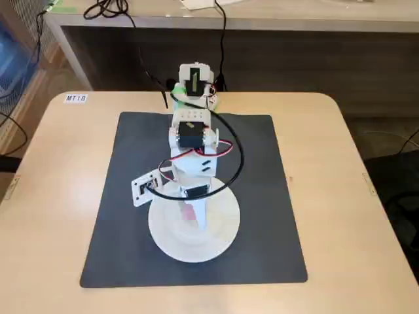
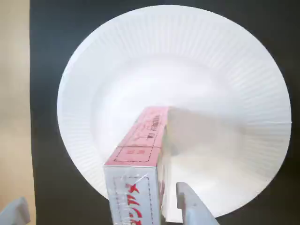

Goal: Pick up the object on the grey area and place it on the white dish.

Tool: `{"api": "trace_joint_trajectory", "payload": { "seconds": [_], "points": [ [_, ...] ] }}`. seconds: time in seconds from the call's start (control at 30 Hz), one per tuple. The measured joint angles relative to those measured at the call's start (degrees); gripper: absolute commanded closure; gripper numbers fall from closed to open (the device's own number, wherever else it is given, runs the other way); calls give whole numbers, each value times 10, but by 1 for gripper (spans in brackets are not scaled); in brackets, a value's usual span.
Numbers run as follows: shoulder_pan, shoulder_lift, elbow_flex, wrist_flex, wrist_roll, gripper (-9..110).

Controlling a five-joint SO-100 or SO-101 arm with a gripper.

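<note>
Wrist view, nearest first: the white two-finger gripper point(image 2: 101, 213) stands with its jaws spread, one finger beside the small pink rectangular box point(image 2: 140, 164), the other well to the left. The box lies on the round white ribbed paper dish point(image 2: 187, 61), which rests on the dark grey square mat point(image 2: 51, 61). The placing step appears complete; the next move calls for a straight lift clear of the box. The fixed view adds the whole white arm point(image 1: 190, 134) and the pale wooden table point(image 1: 59, 196), while the box point(image 1: 188, 212) shows there only as a sliver.

Lab or office; labelled table point(image 1: 353, 196), cabled desk point(image 1: 262, 19).
</note>
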Motion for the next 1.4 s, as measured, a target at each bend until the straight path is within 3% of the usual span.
{"api": "trace_joint_trajectory", "payload": {
  "seconds": [0.53,0.8,1.0,1.2,1.4],
  "points": [
    [7,180,173,0,5,56],
    [7,352,245,0,18,57],
    [7,515,443,-29,59,64],
    [-4,839,821,-289,152,82],
    [12,1107,1113,-410,171,98]
  ]
}}
